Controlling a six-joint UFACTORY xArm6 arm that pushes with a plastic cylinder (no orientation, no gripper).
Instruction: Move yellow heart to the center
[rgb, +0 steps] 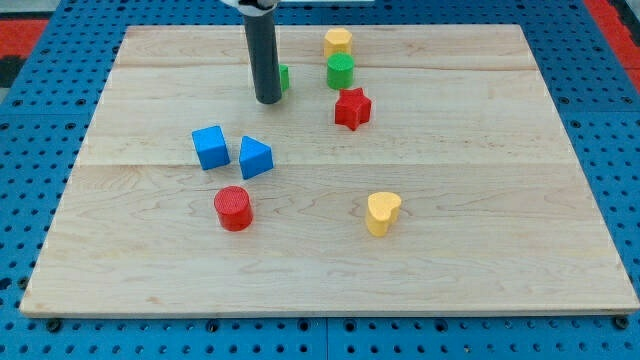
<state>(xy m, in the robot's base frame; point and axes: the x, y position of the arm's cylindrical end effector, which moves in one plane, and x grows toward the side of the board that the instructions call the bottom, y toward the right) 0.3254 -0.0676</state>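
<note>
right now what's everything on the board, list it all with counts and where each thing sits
yellow heart block: 1, yellow, lower right of the board's middle, standing alone
yellow cylinder-like block: 1, yellow, near the view's top edge
green cylinder block: 1, green, just below that yellow block
red star block: 1, red, below the green cylinder
small green block: 1, green, mostly hidden behind the rod, shape unclear
blue cube block: 1, blue, left of middle
blue triangular block: 1, blue, close beside the cube on its right
red cylinder block: 1, red, below the blue pair
pale wooden board: 1, on a blue pegboard
my tip: 1, dark rod, upper middle, far from the heart
</note>
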